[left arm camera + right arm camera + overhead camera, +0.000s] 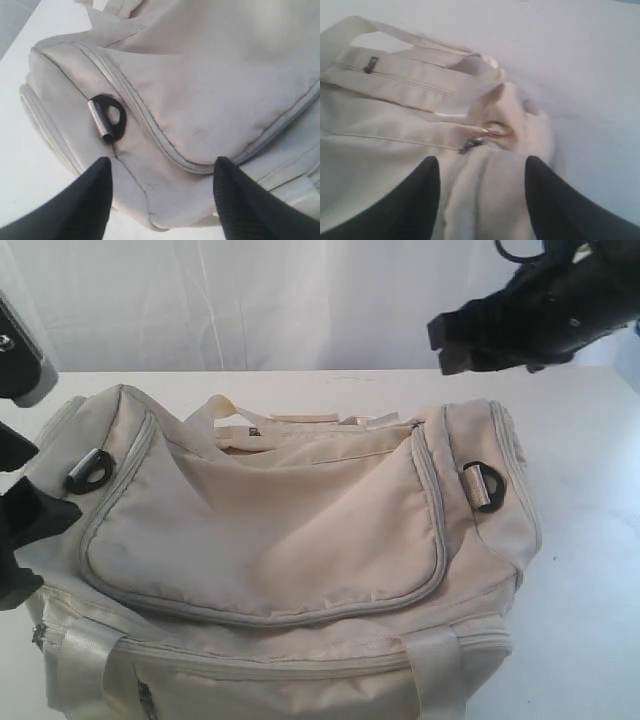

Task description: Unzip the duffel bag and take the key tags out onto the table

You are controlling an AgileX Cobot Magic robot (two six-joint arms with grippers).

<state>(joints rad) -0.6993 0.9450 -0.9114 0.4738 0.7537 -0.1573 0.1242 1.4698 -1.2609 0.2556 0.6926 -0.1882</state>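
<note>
White worktop (590,540) carries a cream duffel bag (270,530) lying across its middle. Left pincer (160,167) gapes wide and empty at one end, near a black D-ring (112,117). Right pincer (482,165) hovers spread, empty, above the other end.

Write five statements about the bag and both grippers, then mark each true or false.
1. The bag lies on the table. True.
2. The key tags lie on the table beside the bag. False: no key tags show in any view.
3. The left gripper is open, close to a black D-ring at the bag's end. True.
4. The right gripper is clamped on a strap. False: it is open, holds nothing and hangs above the bag.
5. The flap is thrown back and the lining shows. False: the flap lies flat on the bag and no lining shows.
</note>
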